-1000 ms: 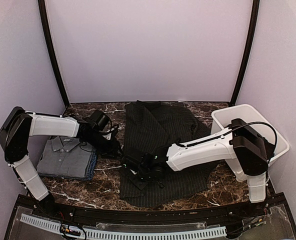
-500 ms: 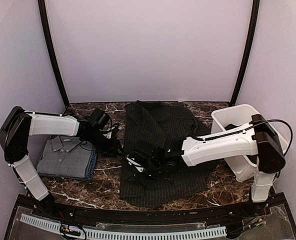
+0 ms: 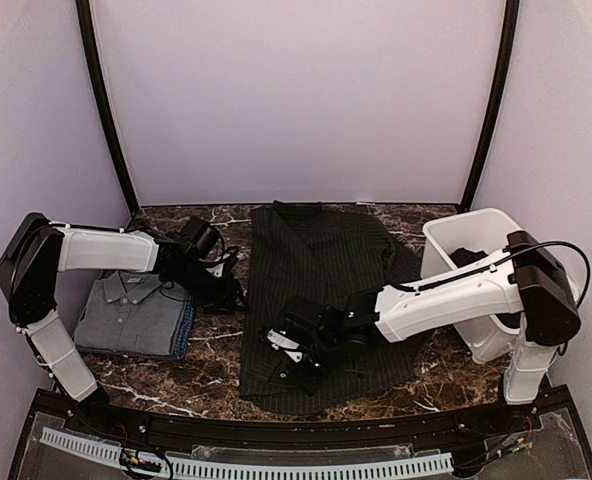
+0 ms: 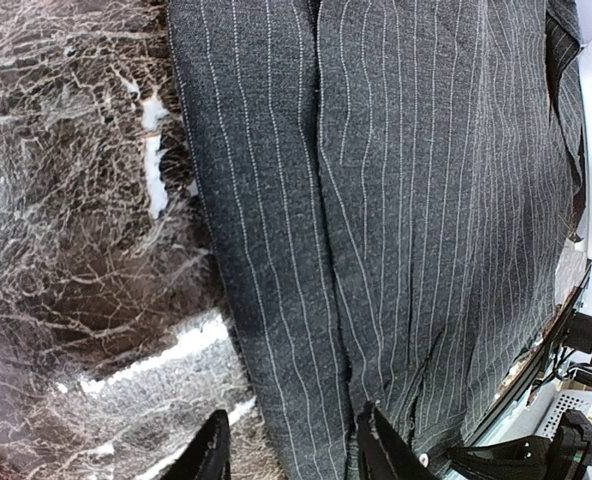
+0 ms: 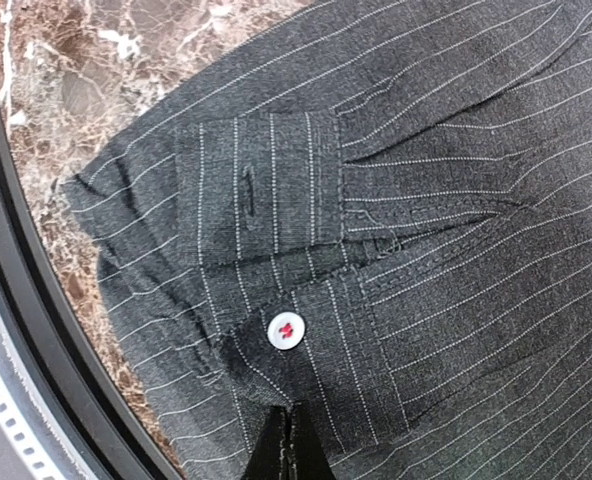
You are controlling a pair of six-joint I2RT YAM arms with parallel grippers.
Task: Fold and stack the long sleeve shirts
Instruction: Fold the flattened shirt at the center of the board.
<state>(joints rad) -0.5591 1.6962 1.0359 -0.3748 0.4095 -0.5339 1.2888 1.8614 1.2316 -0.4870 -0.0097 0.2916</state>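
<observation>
The pinstriped shirt [image 3: 321, 250] is spread flat on the marble table [image 3: 206, 350] and is pinched at its buttoned cuff [image 5: 316, 370] by the fully closed right gripper [image 5: 288, 425]. The left gripper [image 4: 294, 415] is held half open over the shirt's edge, with nothing gripped.

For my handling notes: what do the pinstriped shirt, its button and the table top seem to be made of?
Pinstriped shirt: probably woven cloth, matte charcoal; the weave, stitched seams and soft creases show. Button: likely plastic, pale, slightly glossy, sewn with red thread. Table top: polished dark marble or a marble-look laminate; white veins and bright glare, but I cannot tell which.
</observation>
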